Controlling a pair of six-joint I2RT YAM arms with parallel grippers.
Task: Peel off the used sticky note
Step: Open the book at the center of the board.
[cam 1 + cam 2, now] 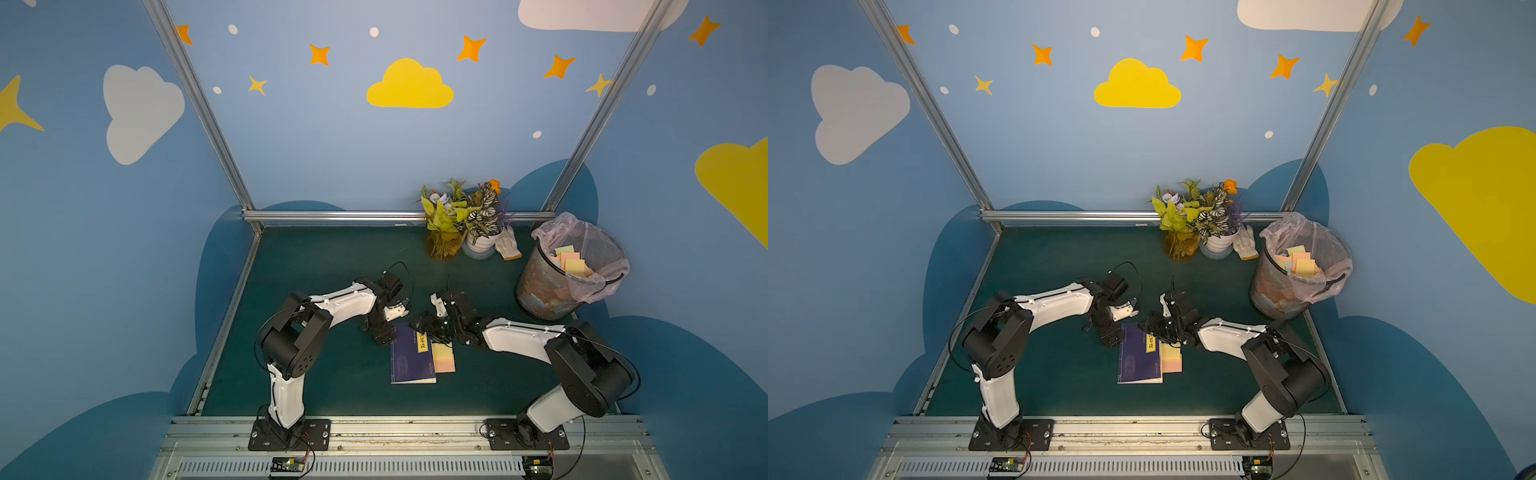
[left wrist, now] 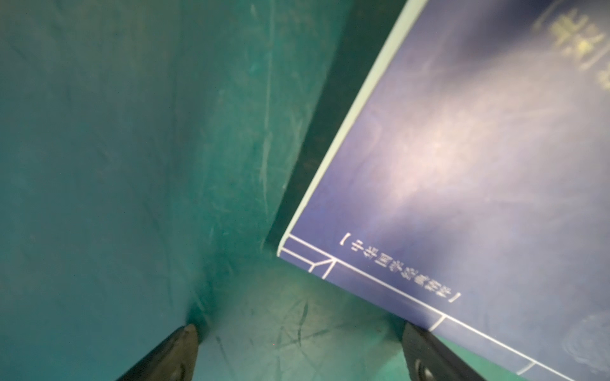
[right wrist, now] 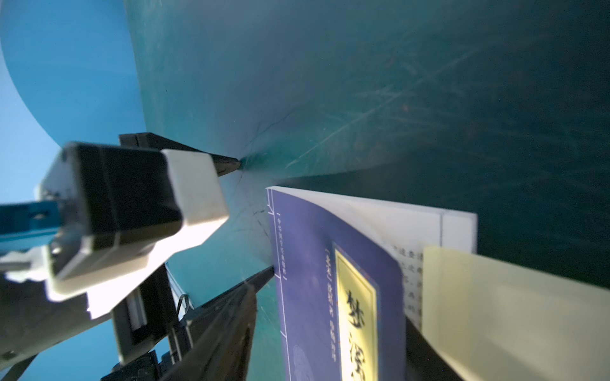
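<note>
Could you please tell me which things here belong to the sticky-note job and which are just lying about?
Job: sticky note, blue book holding it, left gripper, right gripper, waste bin (probably for peeled notes).
Lying about: glass vase of leaves, white plant pot, glove.

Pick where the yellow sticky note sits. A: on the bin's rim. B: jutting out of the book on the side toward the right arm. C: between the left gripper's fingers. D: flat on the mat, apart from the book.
B: in a top view the sticky note juts past the book at its edge on the side of the right arm.
</note>
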